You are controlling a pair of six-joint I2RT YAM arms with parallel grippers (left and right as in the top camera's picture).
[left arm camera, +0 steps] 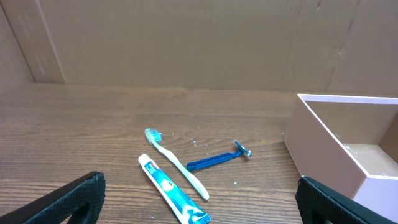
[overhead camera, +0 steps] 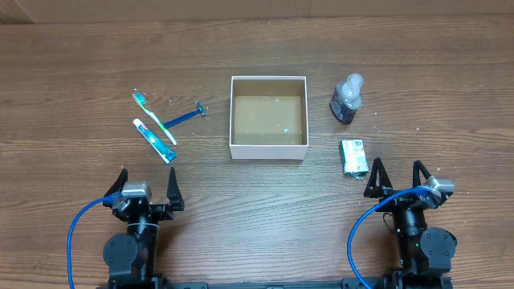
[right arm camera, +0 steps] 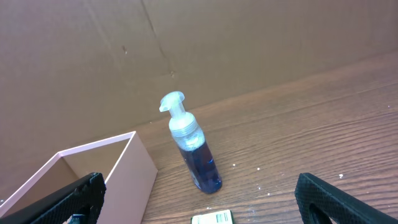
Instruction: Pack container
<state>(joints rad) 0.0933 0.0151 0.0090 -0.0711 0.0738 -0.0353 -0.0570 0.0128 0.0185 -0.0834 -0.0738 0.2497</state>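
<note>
Your left pincer [overhead camera: 146, 178] and right pincer [overhead camera: 397, 170] sit at the bottom edge, both spread wide and empty. Mid-frame on the wooden bench [overhead camera: 64, 80] stands the square white-walled container [overhead camera: 268, 151], tan floor bare. Beware the upright blue pump bottle [overhead camera: 346, 98] at upper right: an off-centre pinch could topple it.

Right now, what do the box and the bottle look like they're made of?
Box: probably thin cardboard, going by the matte white walls and plain tan floor. Bottle: apparently clear glossy plastic, since blue liquid shows through; the pale pump top looks like plastic too.
</note>
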